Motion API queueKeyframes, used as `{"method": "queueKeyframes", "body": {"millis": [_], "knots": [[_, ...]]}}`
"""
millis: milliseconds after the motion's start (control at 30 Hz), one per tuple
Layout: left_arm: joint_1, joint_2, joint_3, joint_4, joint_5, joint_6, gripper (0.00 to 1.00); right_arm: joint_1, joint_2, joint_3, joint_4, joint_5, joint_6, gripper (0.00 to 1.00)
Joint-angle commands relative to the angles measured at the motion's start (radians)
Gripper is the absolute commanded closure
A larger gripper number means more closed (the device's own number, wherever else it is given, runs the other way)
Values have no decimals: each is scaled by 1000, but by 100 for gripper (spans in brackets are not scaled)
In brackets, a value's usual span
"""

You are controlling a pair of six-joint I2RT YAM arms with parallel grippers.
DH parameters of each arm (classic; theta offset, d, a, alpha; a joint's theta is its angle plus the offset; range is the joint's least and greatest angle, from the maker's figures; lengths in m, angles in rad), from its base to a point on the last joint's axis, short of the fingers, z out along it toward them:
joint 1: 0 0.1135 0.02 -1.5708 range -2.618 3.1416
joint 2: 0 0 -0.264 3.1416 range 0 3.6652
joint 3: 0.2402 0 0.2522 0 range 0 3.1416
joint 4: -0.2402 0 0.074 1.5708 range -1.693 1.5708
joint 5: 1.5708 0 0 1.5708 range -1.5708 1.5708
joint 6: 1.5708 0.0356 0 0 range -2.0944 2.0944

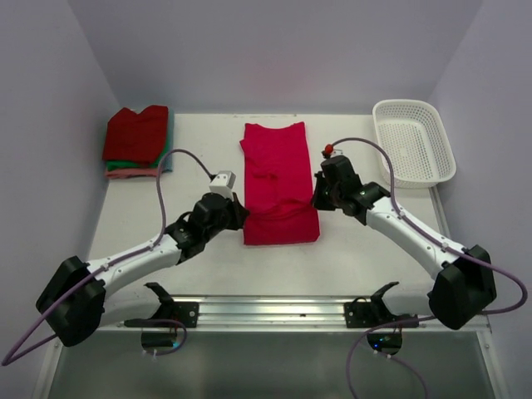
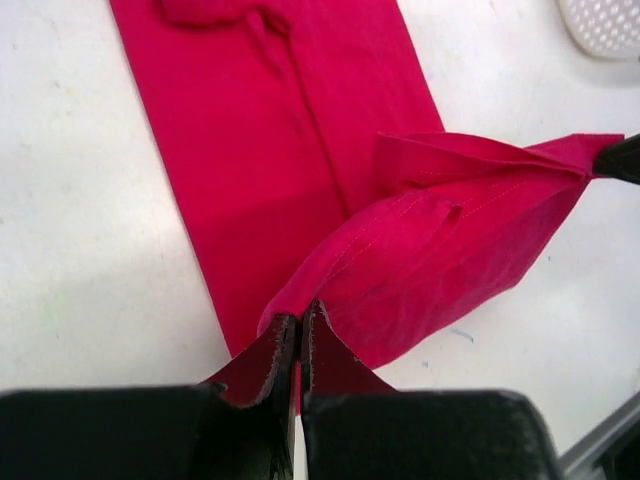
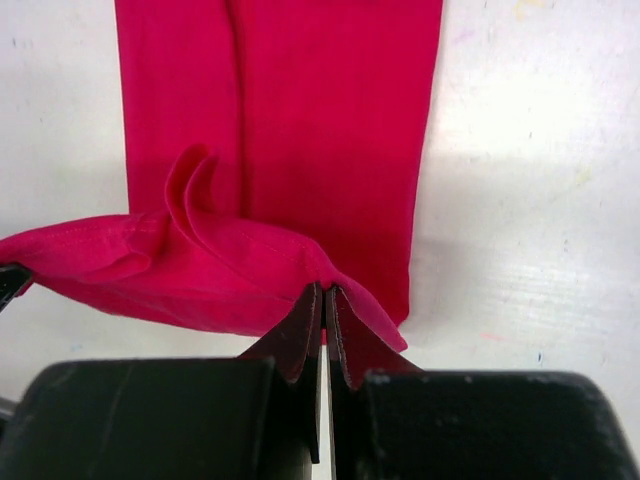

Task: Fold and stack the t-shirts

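Mid-counter: crimson-pink t-shirt (image 1: 278,179), plain, no print, matching stitching. Far-left corner stack: dark red t-shirt (image 1: 135,133) on top, green t-shirt (image 1: 125,165) under it, salmon-pink t-shirt (image 1: 137,174) at the bottom. Far-right corner: white basket (image 1: 413,141), lattice pattern. Counter (image 1: 208,266) white, faint scuffs. Left gripper (image 2: 300,320) and right gripper (image 3: 325,300) black.

**Hidden and Cropped Parts**

In the top view, the fingertips of the left gripper (image 1: 239,216) and right gripper (image 1: 318,198) are covered by their own wrists, as are the gripped edges of the crimson-pink t-shirt (image 1: 278,179). Beneath the dark red t-shirt (image 1: 135,133), the green t-shirt (image 1: 125,165) and the salmon t-shirt (image 1: 137,174) are shown only as thin edges. In the left wrist view the basket (image 2: 605,25) is cropped by the corner; the crimson-pink t-shirt's far end is cut off by the top edge in both wrist views
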Motion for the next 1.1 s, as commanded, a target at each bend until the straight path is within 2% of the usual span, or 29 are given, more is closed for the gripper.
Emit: {"method": "queueKeyframes", "body": {"millis": [0, 267, 367, 400, 433, 467, 500, 533, 600, 667, 733, 900, 1067], "knots": [[75, 53, 70, 207, 23, 81, 100, -44, 70, 100, 111, 25, -59, 100], [182, 298, 202, 293, 136, 116, 100, -93, 269, 243, 159, -1, -103, 100], [245, 439, 303, 315, 204, 124, 100, -126, 392, 350, 170, -3, -97, 100], [286, 479, 385, 312, 227, 124, 96, -145, 445, 450, 168, 5, -98, 100], [314, 525, 438, 304, 287, 116, 85, -155, 501, 523, 150, 56, -99, 83], [340, 611, 493, 283, 297, 101, 60, -167, 627, 605, 87, 72, -99, 64], [393, 645, 614, 226, 308, 86, 1, -184, 685, 790, 40, 110, -91, 50], [421, 680, 663, 214, 352, 66, 0, -190, 735, 881, -14, 168, -86, 34], [482, 676, 745, 203, 377, 53, 0, -192, 820, 1053, -112, 222, -92, 26], [509, 629, 768, 180, 382, 49, 0, -192, 795, 1065, -104, 233, -118, 24], [518, 571, 742, 175, 392, 56, 0, -192, 735, 953, -32, 227, -131, 24], [515, 504, 531, 255, 510, 18, 0, -192, 517, 587, 103, 166, -112, 25], [506, 455, 310, 259, 645, 18, 0, -193, 366, 367, 151, 45, -95, 25]]}}
